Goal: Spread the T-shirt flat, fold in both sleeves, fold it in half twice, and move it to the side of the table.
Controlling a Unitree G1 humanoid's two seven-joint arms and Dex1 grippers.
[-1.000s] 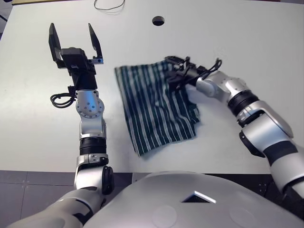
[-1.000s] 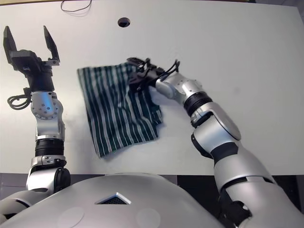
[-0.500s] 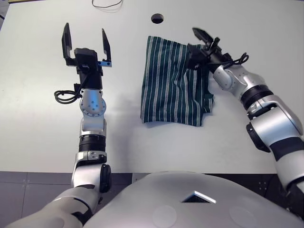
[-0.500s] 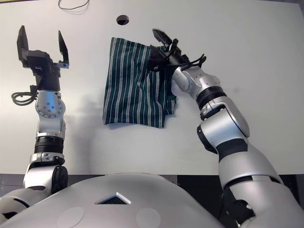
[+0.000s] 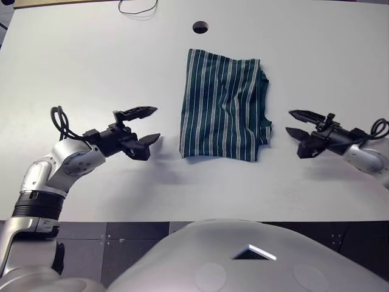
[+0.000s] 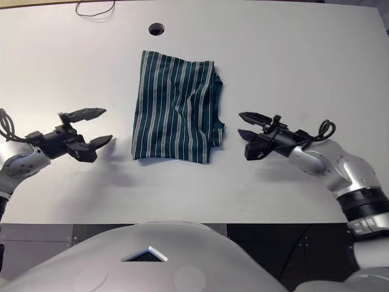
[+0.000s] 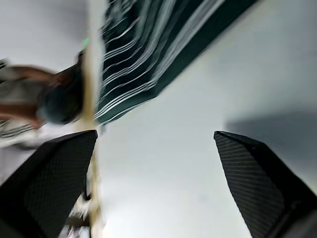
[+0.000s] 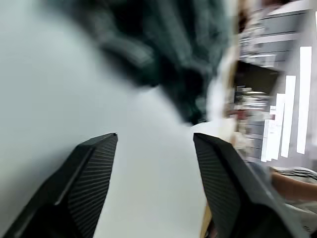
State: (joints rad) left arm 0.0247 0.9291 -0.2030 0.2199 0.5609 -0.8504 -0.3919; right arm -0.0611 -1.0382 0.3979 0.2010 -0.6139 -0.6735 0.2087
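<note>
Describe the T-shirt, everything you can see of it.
The T-shirt is dark green cloth with thin white stripes, folded into a roughly rectangular bundle lying flat on the white table. Its right edge is bunched, with layers showing. Only the table touches it; the left hand and right hand, both open, flank it, apart.

Head stereo pair sits up high, looking forward and down over the tabletop, so both eyes get basically the same scene, just nudged sideways. Left wrist cam rides low right behind the left tool, right wrist cam behind the right tool, each skimming close over the tabletop toward the striped T-shirt. All four views share that shirt.
</note>
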